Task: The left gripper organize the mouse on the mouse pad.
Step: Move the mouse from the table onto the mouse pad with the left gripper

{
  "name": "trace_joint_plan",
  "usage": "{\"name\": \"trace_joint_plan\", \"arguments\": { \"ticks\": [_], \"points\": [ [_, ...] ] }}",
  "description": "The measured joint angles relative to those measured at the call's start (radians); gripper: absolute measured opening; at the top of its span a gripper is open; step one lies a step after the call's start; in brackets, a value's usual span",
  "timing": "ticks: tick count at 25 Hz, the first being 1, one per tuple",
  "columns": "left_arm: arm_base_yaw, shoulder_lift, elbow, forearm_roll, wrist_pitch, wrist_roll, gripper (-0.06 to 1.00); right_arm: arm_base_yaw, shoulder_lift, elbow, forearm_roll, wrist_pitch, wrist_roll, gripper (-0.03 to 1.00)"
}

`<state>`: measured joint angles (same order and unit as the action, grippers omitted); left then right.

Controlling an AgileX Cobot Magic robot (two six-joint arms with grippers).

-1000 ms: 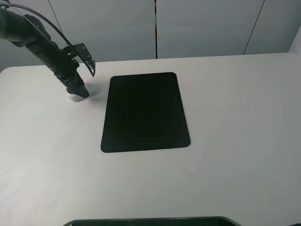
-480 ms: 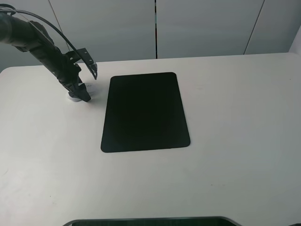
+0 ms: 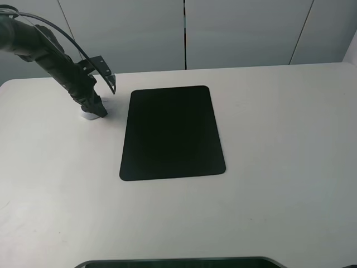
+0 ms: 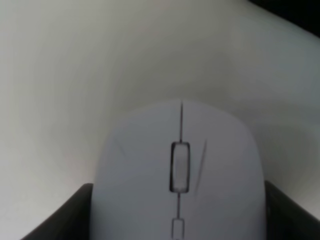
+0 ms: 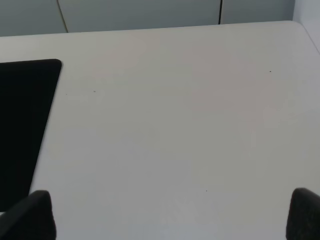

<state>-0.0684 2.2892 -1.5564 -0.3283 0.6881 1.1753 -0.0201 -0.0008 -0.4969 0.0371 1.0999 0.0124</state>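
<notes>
The white mouse (image 4: 180, 175), with its grey scroll wheel strip, fills the left wrist view. It rests on the white table to the left of the black mouse pad (image 3: 173, 133). My left gripper (image 3: 96, 110) is down over the mouse, and only a sliver of the white mouse (image 3: 87, 116) shows beneath it. Both dark fingers (image 4: 75, 215) press against the mouse's sides, so the gripper is shut on it. In the right wrist view my right gripper (image 5: 167, 215) stands open over bare table, its fingertips (image 5: 30, 215) far apart. The pad's edge (image 5: 22, 125) lies off to one side.
The white table (image 3: 279, 139) stretches wide to the right of the pad and in front of it. A grey panelled wall (image 3: 240, 33) runs behind the table's far edge. A dark rim (image 3: 178, 261) shows at the near edge.
The left gripper has settled lower and closed in on the mouse, and less white shows around its fingers than a second ago. The pad has not moved.
</notes>
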Motion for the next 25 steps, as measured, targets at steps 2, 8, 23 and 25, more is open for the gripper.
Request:
{"name": "trace_joint_plan", "arguments": {
  "ticks": [2,8,23,25],
  "points": [
    [0.000,0.000,0.000,0.000,0.000,0.000,0.58,0.000,0.000,0.000,0.000,0.000,0.000,0.70],
    [0.000,0.000,0.000,0.000,-0.002,0.000,0.58,0.000,0.000,0.000,0.000,0.000,0.000,0.70],
    [-0.017,-0.115,-0.004,-0.183,0.036,-0.495,0.58,0.000,0.000,0.000,0.000,0.000,0.000,0.70],
    [-0.042,-0.117,-0.004,-0.185,0.045,-0.611,0.58,0.000,0.000,0.000,0.000,0.000,0.000,0.70]
  ]
}}
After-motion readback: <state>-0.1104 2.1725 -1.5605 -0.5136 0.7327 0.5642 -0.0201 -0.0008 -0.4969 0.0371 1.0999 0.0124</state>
